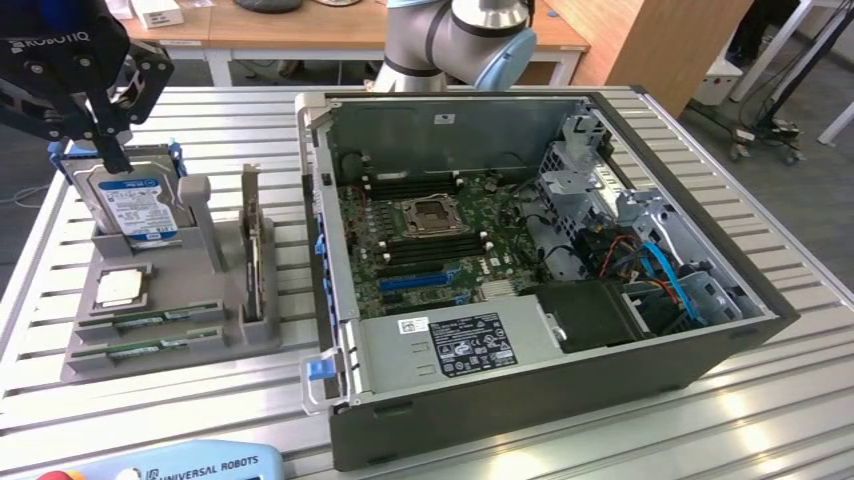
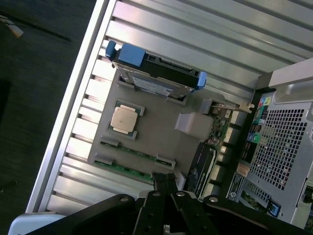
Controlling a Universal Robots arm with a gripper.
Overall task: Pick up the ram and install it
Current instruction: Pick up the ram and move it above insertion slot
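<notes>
hovering over the ram end of the grey holder (image 1: 230,345), gripper (image 1: 118,160) clenched shut and empty. ram (image 1: 167,318) stands on edge in its slot at that end, a second stick (image 1: 147,347) just beside it, both untouched. pc case (image 1: 534,410) sits open on the exterior view's right.
</notes>
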